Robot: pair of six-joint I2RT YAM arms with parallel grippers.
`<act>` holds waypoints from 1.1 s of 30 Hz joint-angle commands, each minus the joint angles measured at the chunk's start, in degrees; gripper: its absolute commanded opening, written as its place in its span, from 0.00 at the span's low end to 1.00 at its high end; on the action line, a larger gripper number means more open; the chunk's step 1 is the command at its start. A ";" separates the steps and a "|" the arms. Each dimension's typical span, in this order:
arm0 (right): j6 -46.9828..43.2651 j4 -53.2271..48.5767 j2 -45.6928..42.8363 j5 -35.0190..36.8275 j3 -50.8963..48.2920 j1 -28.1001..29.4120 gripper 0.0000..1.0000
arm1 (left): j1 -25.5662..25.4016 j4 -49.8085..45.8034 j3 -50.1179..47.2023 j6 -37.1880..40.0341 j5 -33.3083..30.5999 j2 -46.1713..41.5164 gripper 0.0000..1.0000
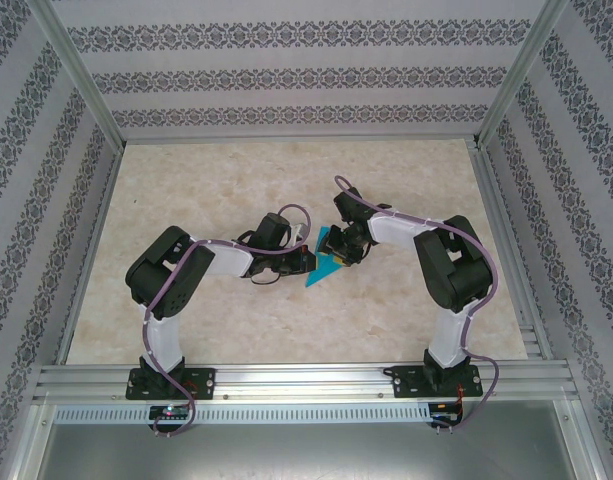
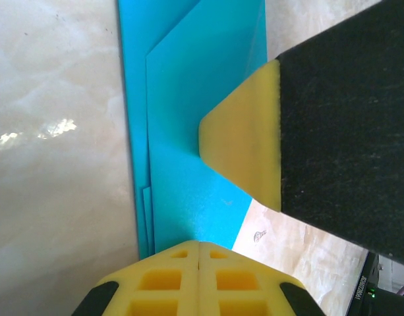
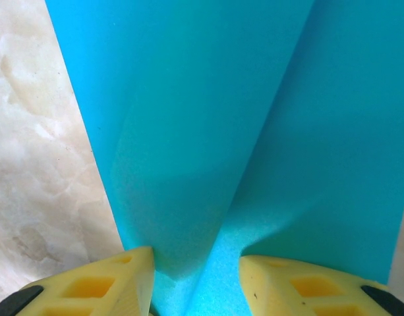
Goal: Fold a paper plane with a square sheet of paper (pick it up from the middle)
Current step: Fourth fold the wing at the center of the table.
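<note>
The cyan-blue paper lies mid-table, folded into a layered pointed shape, between the two arms. In the left wrist view the folded paper shows several stacked edges along its left side. My left gripper is shut, its tips at the paper's left edge; I cannot tell whether paper is pinched between them. My right gripper is open, straddling a raised fold of the paper. One right finger rests on the sheet in the left wrist view, and from above the right gripper sits over the paper's middle and right side.
The marble-patterned tabletop is walled by patterned panels, with aluminium frame rails along the near edge and both sides. The two arms' wrists nearly meet over the paper.
</note>
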 commanded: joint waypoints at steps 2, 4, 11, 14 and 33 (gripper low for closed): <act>-1.37 -3.82 9.25 8.46 -4.04 0.99 0.44 | -0.58 -2.21 0.95 1.21 -0.45 1.07 0.06; -1.45 -3.99 9.66 8.65 -3.93 1.07 0.44 | -0.53 -2.10 0.92 1.04 -0.36 0.59 0.06; -1.79 -4.17 11.26 8.93 -3.77 1.23 0.43 | 0.93 0.35 -1.65 -0.39 -0.91 -4.58 0.06; -1.97 -4.36 11.87 9.21 -3.51 1.41 0.44 | 1.04 0.29 -1.77 -0.85 -1.04 -4.92 0.05; -3.07 -4.97 13.92 9.68 -2.76 1.96 0.46 | 1.08 1.34 -2.94 -3.31 -6.31 -5.59 0.02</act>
